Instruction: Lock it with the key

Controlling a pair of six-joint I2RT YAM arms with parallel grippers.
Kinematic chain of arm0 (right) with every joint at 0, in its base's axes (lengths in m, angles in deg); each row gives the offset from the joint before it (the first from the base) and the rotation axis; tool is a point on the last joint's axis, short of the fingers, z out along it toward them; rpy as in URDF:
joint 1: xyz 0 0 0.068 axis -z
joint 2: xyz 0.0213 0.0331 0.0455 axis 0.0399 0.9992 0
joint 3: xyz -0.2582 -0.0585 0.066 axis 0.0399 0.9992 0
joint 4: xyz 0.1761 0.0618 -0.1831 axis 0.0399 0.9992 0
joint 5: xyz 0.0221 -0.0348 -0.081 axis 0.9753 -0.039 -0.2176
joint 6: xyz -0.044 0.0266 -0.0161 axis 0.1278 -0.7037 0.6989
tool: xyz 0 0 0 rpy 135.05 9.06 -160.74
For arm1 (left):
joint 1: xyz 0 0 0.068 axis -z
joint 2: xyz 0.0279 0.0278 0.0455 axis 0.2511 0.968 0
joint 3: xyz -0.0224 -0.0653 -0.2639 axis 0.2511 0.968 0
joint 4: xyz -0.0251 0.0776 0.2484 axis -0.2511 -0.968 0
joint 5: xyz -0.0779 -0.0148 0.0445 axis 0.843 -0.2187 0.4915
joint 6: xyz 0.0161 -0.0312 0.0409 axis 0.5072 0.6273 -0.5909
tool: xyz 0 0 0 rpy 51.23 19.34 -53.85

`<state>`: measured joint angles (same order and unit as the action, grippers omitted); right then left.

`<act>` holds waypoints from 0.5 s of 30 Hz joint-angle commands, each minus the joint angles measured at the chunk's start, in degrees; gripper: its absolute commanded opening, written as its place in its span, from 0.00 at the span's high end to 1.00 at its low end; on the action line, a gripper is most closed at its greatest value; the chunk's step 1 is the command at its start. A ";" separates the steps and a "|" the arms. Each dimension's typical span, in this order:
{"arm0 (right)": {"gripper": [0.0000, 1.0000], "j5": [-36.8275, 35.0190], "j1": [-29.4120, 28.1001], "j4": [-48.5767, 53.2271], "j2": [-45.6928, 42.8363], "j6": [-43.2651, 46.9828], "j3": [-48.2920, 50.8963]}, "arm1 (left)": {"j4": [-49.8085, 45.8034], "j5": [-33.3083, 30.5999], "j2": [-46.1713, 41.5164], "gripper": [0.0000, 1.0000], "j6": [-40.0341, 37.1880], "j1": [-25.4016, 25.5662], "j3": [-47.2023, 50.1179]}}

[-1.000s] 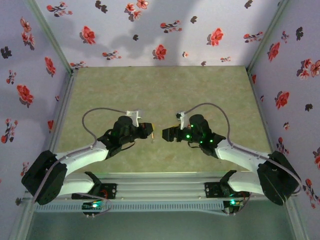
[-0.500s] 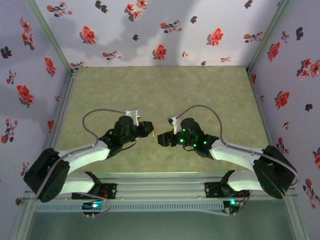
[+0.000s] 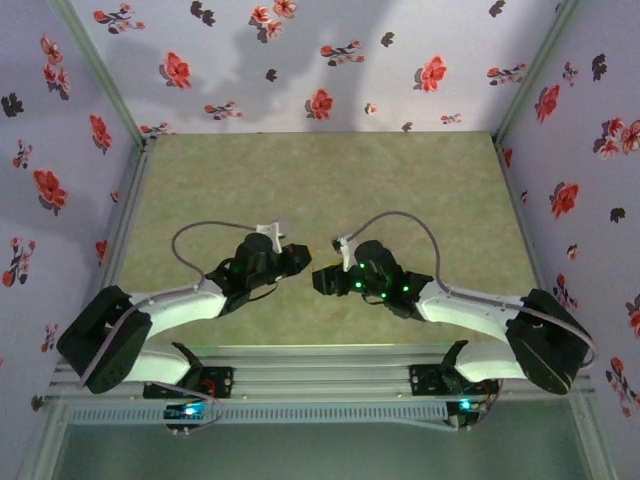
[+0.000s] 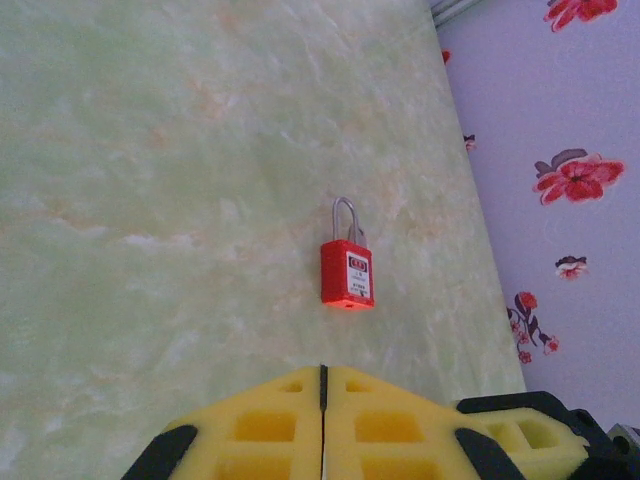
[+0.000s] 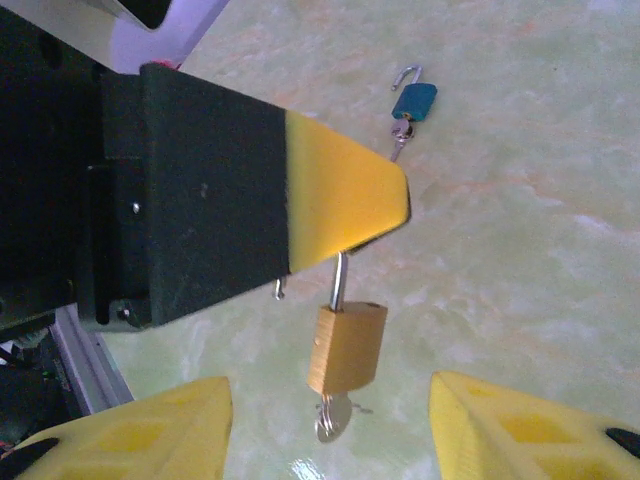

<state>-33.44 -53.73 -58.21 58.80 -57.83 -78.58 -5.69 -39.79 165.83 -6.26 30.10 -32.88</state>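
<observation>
A brass padlock (image 5: 347, 347) hangs by its open shackle (image 5: 340, 283) from my left gripper (image 3: 296, 259), whose yellow fingers (image 5: 345, 195) are shut on the shackle. A key (image 5: 333, 415) with a ring sticks out of the padlock's underside. My right gripper (image 5: 330, 400) is open, one yellow finger on each side of the padlock and key, touching neither. In the top view the right gripper (image 3: 321, 279) sits close against the left one. The left wrist view has the left gripper (image 4: 322, 395) pressed shut, and the brass padlock is hidden there.
A red padlock (image 4: 346, 272) lies flat on the green marbled table (image 4: 150, 200) ahead of the left gripper. A blue padlock (image 5: 413, 102) with an open shackle and a key lies farther off. Flowered walls (image 3: 320, 60) enclose the table on three sides.
My right gripper has moved left toward the left gripper, closing the gap between them. The left gripper with the brass padlock shifted slightly right.
</observation>
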 commanded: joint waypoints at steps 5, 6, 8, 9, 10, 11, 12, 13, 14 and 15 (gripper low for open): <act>0.47 -2.03 -1.12 -0.05 1.06 1.16 -1.96 | 3.64 -1.08 0.65 1.00 2.51 0.62 -2.19; 0.47 -2.06 -1.12 0.11 1.07 1.21 -1.92 | 3.76 -1.15 0.64 1.00 2.77 0.62 -2.22; 0.47 -2.19 -1.25 0.05 1.06 1.16 -1.96 | 3.78 -1.24 0.64 1.00 3.73 0.62 -2.42; 0.47 -2.16 -1.29 0.04 1.08 1.20 -1.91 | 3.76 -1.33 0.64 1.00 4.07 0.64 -2.44; 0.48 -2.27 -1.33 0.15 1.12 1.18 -1.98 | 3.78 -1.30 0.70 1.00 4.38 0.62 -2.61; 0.48 -2.35 -1.39 0.22 1.17 1.21 -2.13 | 3.78 -1.29 0.84 1.00 4.82 0.62 -2.70; 0.48 -2.46 -1.38 0.29 1.24 1.21 -2.13 | 3.91 -1.33 0.87 1.00 5.03 0.75 -2.79; 0.49 -2.82 -1.38 0.41 1.20 1.23 -2.14 | 4.04 -1.29 0.99 1.00 5.22 0.75 -3.02; 0.50 -3.04 -1.45 0.39 1.23 1.21 -2.14 | 4.05 -1.27 1.08 1.00 5.37 0.88 -3.12; 0.50 -3.22 -1.46 0.55 1.25 1.21 -2.08 | 4.00 -1.33 1.08 1.00 5.35 1.05 -3.21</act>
<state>-34.73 -54.58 -58.21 59.48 -57.78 -79.06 -3.90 -39.83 166.29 -2.17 30.52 -34.21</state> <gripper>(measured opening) 0.503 0.082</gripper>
